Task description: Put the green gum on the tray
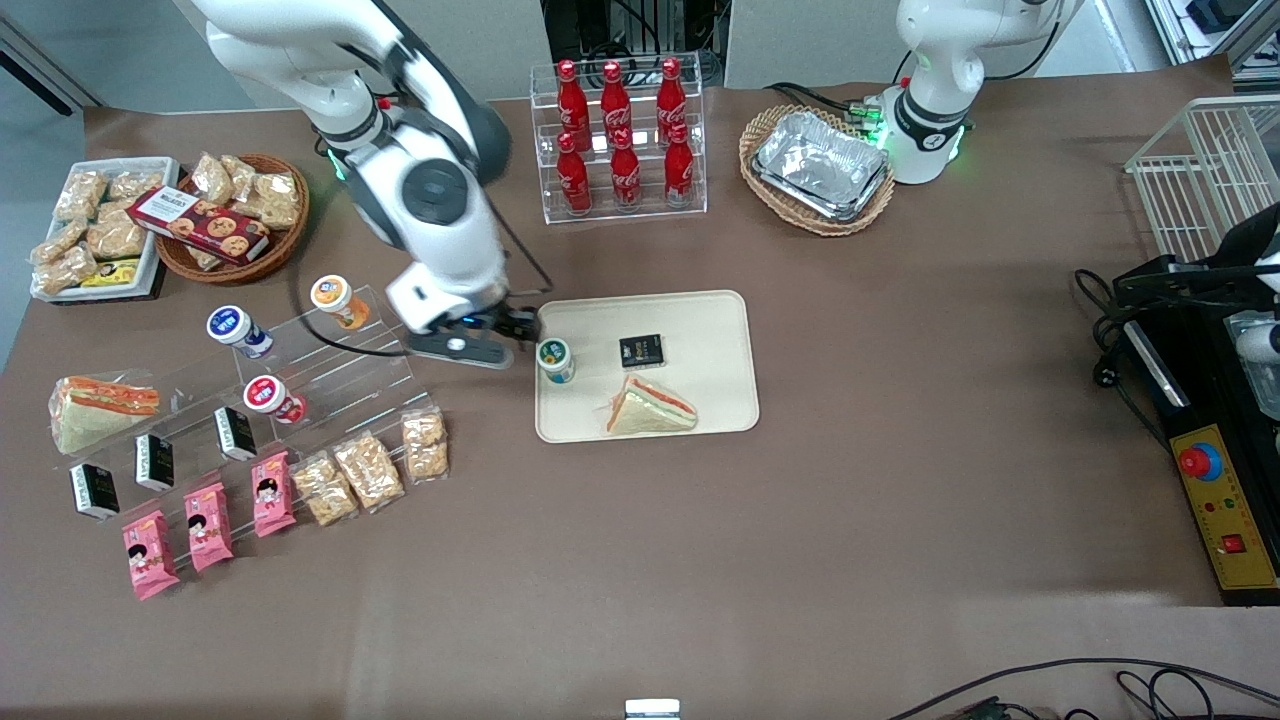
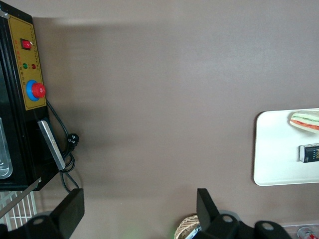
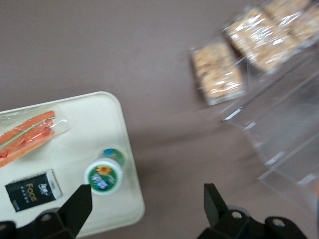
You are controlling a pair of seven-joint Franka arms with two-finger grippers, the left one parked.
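The green gum (image 1: 555, 360), a small white bottle with a green-rimmed lid, stands upright on the cream tray (image 1: 700, 330) near the tray edge toward the working arm's end. It also shows in the right wrist view (image 3: 103, 176) on the tray (image 3: 84, 134). My right gripper (image 1: 505, 340) (image 3: 147, 199) hangs beside that tray edge, above the table, open and empty, with the gum well below the fingers (image 3: 79, 201) and free of them.
A wrapped sandwich (image 1: 648, 408) and a small black packet (image 1: 641, 350) lie on the tray. An acrylic stand (image 1: 330, 350) with orange-, blue- and red-lidded bottles is close beside the gripper. Snack packs (image 1: 370, 468) lie nearer the front camera. Cola rack (image 1: 620, 140) and foil-tray basket (image 1: 818, 168) stand farther away.
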